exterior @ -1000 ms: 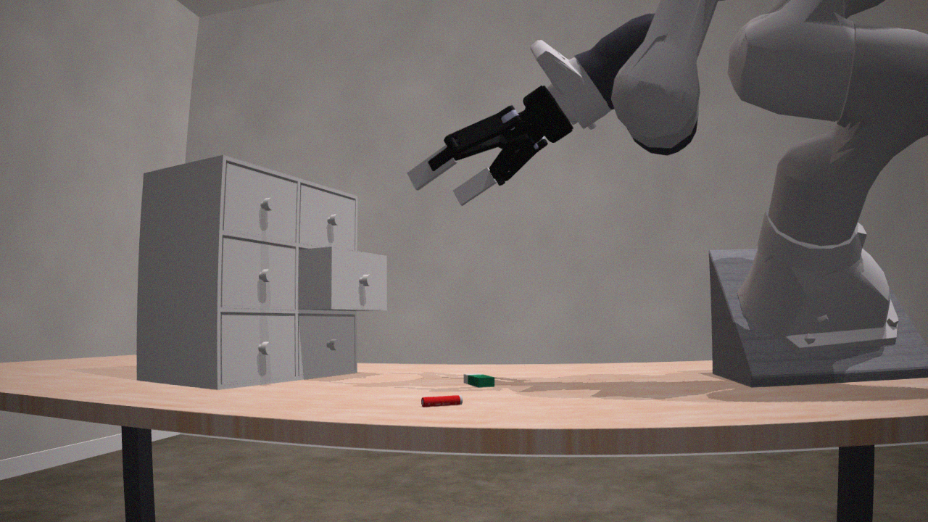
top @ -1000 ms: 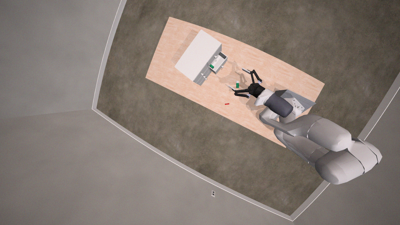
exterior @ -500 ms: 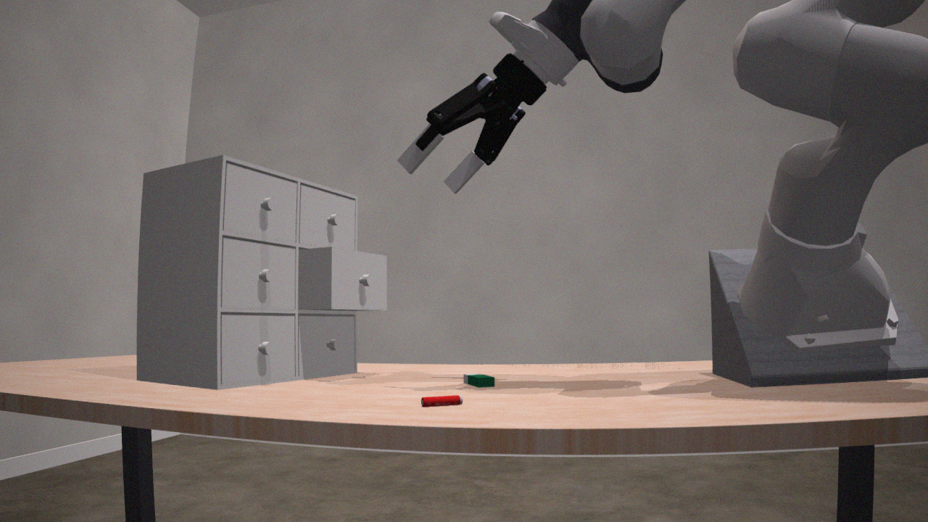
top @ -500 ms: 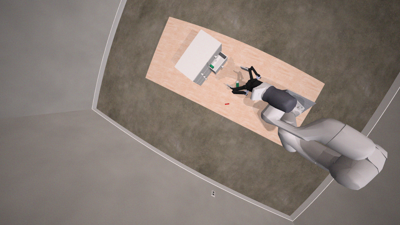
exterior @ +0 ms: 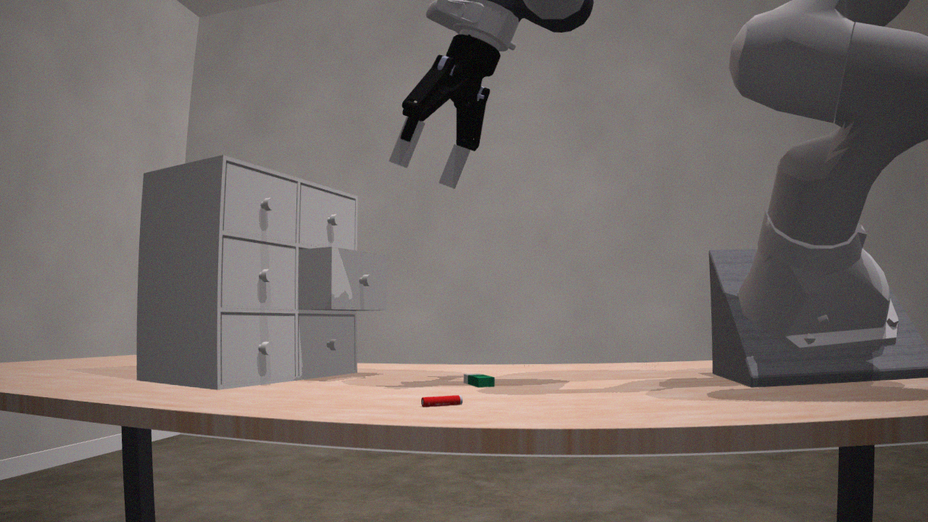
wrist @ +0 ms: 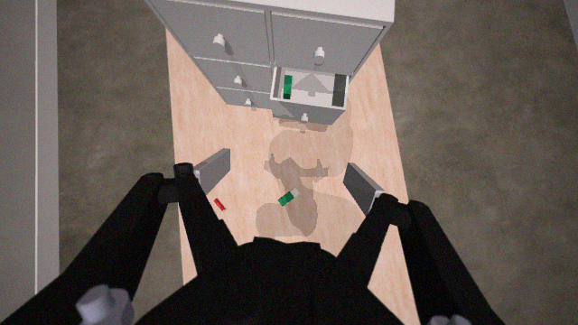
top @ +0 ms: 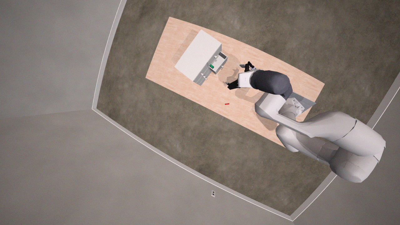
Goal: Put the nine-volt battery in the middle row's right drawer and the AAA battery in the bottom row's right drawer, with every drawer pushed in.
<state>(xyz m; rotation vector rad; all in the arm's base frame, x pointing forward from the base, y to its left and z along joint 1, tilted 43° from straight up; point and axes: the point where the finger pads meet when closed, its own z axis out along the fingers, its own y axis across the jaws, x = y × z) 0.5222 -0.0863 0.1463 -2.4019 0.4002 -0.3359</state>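
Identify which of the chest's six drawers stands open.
The right drawer of the middle row: it alone juts out from the chest, with a green item lying inside; the other five sit flush.

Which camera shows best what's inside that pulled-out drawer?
The wrist view: it looks down into the open drawer and shows a green block by its left wall. The top view shows the same, only tiny. The exterior view shows just the drawer's outside.

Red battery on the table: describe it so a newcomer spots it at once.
Find the wooden table with the grey chest on it. Out from the chest's drawer fronts, near the table's edge, a small red cylinder lies on its side. Its neighbour is a boxy green block; this one is round and red.
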